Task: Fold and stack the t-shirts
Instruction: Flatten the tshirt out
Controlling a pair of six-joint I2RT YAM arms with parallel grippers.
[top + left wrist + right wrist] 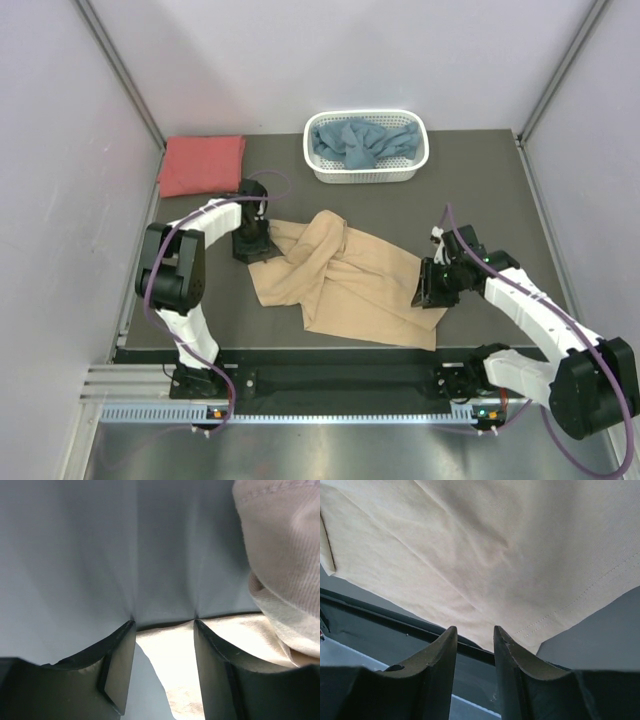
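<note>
A tan t-shirt (345, 280) lies crumpled and twisted in the middle of the dark table (480, 200). My left gripper (252, 247) stands on its left edge. In the left wrist view that gripper (164, 622) is open, tips down on the table, with a tongue of tan cloth (172, 655) lying between the jaws. My right gripper (428, 288) sits at the shirt's right edge. Its jaws (474, 629) are open, and the tan hem (485, 545) lies just beyond the tips. A coral-red t-shirt (202, 165) lies folded at the back left. A dusty blue t-shirt (360, 142) is bunched in the basket.
The white lattice basket (366, 175) stands at the back centre of the table. Pale walls close in the left, back and right sides. The table's front edge and a metal rail (330, 385) run just below the tan shirt.
</note>
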